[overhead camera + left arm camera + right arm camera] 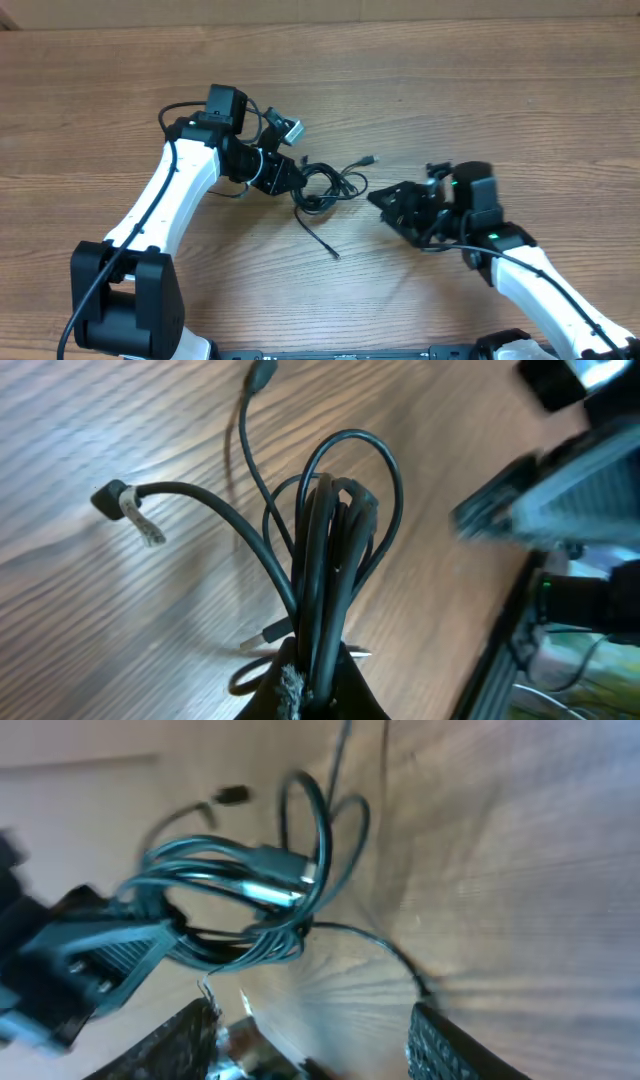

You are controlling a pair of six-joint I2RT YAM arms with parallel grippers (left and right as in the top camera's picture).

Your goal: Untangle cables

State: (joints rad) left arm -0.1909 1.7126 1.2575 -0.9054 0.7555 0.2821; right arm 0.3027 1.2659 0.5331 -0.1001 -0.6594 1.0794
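Note:
A small bundle of thin black cables (328,186) is held up above mid-table, with one loose end trailing toward the front (320,238) and a plug end to the right (370,159). My left gripper (292,178) is shut on the left side of the bundle. In the left wrist view the cables (325,550) run straight up out of my closed fingers (310,695), and a silver-tipped plug (262,640) lies beside them. My right gripper (385,200) is open and empty, just right of the bundle. In the right wrist view the cables (255,895) lie ahead of my open fingers (315,1030).
The wooden table (480,90) stretches all round the bundle. The white left arm (165,195) comes in from the front left, the right arm (545,285) from the front right. A plug with a white tie (125,505) lies to the left in the left wrist view.

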